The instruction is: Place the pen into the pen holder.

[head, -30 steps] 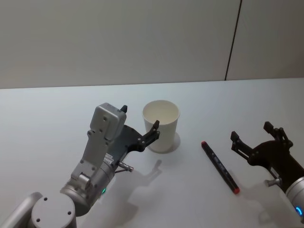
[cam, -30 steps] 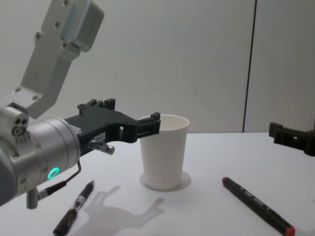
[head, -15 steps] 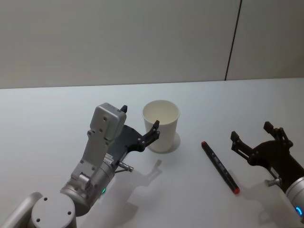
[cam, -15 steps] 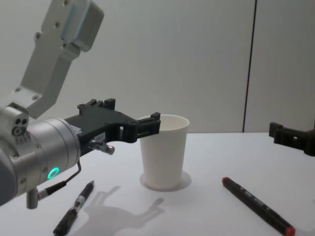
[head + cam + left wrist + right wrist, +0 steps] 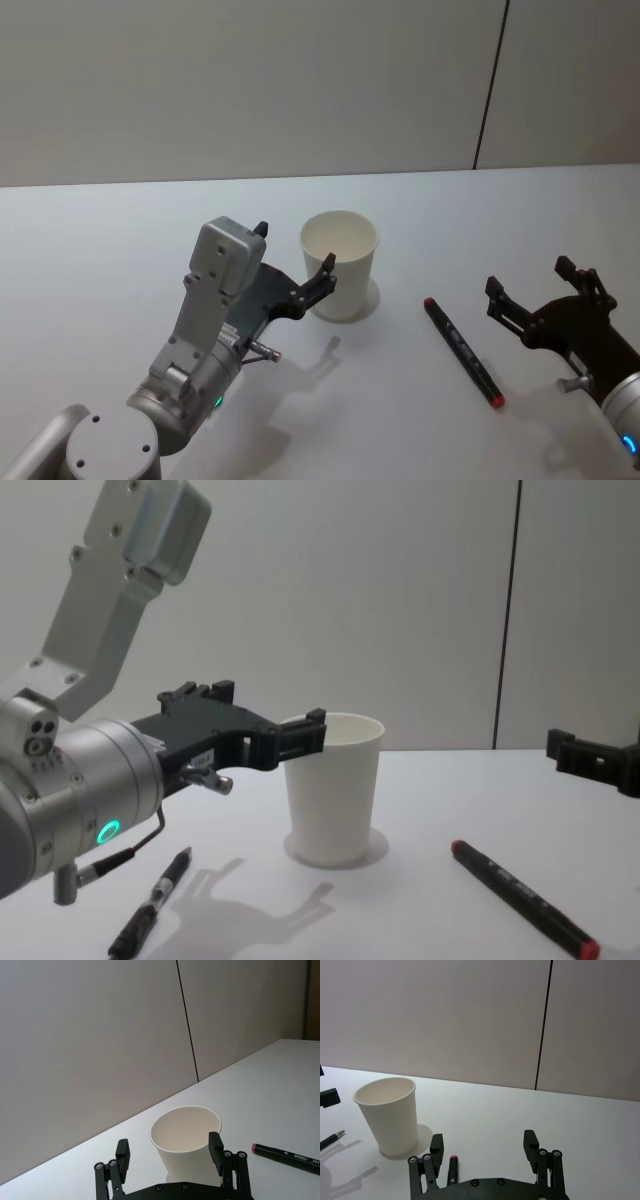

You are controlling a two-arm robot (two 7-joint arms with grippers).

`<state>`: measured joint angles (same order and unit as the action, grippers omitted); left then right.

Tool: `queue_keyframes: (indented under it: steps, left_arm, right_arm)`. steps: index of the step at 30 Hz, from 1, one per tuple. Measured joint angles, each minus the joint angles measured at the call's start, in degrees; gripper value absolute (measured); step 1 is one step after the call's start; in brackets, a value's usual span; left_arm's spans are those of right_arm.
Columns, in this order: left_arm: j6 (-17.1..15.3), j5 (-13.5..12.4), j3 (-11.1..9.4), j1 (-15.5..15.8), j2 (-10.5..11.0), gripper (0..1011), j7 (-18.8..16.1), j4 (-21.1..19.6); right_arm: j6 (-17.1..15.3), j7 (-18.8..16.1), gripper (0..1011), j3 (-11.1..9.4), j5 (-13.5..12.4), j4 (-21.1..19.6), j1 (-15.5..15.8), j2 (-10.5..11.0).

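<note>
Head view: a white paper cup (image 5: 340, 265) stands upright and empty at the centre of the frame on the pale worktop (image 5: 100, 240). The left tool (image 5: 296, 248) hovers at its left, fingers spread wide, one fingertip (image 5: 327, 264) just beside the cup's rim; whether it touches cannot be told. Right of centre a black marker (image 5: 462, 352) with red ends lies flat, well apart from the cup. White print runs along its barrel, too small to read. At lower right the right tool (image 5: 530, 278) hangs just beside the marker, fingers spread and holding nothing. Chest view: a thin black pen (image 5: 150, 905) lies at lower left under the left arm, where a green ring light (image 5: 108, 831) glows. The cup bears no label.
</note>
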<state>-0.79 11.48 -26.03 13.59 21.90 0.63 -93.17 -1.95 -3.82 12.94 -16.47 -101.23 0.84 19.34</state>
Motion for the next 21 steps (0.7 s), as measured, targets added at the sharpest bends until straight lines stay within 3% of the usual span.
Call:
queue_keyframes:
  steps: [21]
  left_arm:
    - [0.0, 0.0, 0.0, 0.0, 0.0, 1004, 0.0, 0.0]
  right_arm:
    - [0.18, -0.08, 1001, -0.02, -0.46, -0.62, 0.57, 0.05]
